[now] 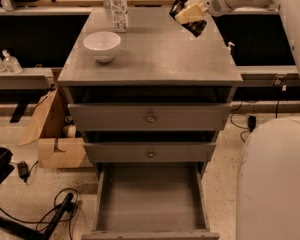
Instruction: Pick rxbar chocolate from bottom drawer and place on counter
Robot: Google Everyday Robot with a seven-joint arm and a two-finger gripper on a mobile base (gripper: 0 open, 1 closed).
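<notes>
Grey bottom drawer (pixel 150 199) open, gripper (pixel 189 15) fingers pinching rxbar chocolate (pixel 197 28) over far-right counter (pixel 160 54)

Warm, dimmish light falls from above. My gripper (pixel 189 15), clamped on the rxbar chocolate (pixel 196 28) over the far right of the counter (pixel 155 54), glows pale. Deep shadow fills the recesses beneath and dulls the bottom drawer (pixel 150 204).
</notes>
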